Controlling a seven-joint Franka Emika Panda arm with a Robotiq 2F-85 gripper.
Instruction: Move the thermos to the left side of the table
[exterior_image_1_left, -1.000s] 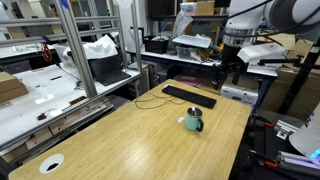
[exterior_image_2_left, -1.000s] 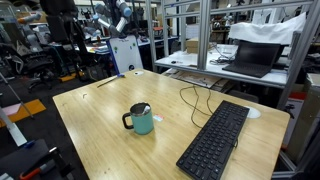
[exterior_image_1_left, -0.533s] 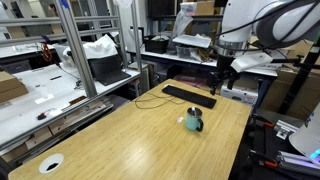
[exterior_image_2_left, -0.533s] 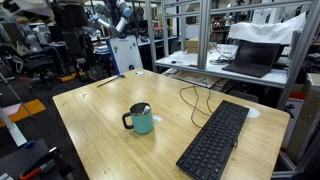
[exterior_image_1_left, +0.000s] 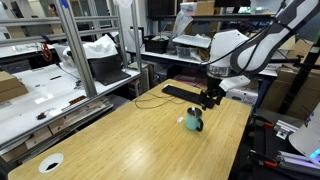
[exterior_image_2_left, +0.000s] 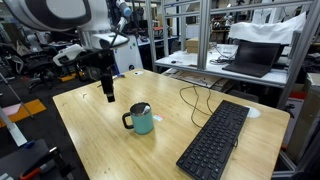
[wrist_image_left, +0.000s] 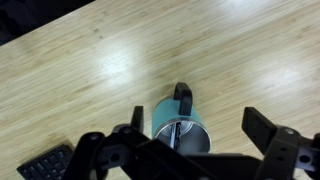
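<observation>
The thermos (exterior_image_1_left: 194, 121) is a small teal mug with a dark handle. It stands upright on the light-wood table (exterior_image_1_left: 120, 140) in both exterior views (exterior_image_2_left: 141, 119). In the wrist view the thermos (wrist_image_left: 181, 122) sits below my open gripper (wrist_image_left: 196, 125), its handle pointing away and its shiny open top showing. My gripper (exterior_image_1_left: 210, 97) hangs a little above and beside the thermos, not touching it; in an exterior view my gripper (exterior_image_2_left: 108, 91) is to the left of the thermos.
A black keyboard (exterior_image_2_left: 215, 140) lies on the table (exterior_image_2_left: 90, 125) near the thermos, with a cable (exterior_image_2_left: 192, 98) running from it; it also shows in an exterior view (exterior_image_1_left: 188, 95). A white round disc (exterior_image_1_left: 51, 163) lies at a table corner. Shelving and benches surround the table.
My arm has swung in from beyond the table edge and lowered over the table, bringing the gripper close to the thermos. The thermos has not moved.
</observation>
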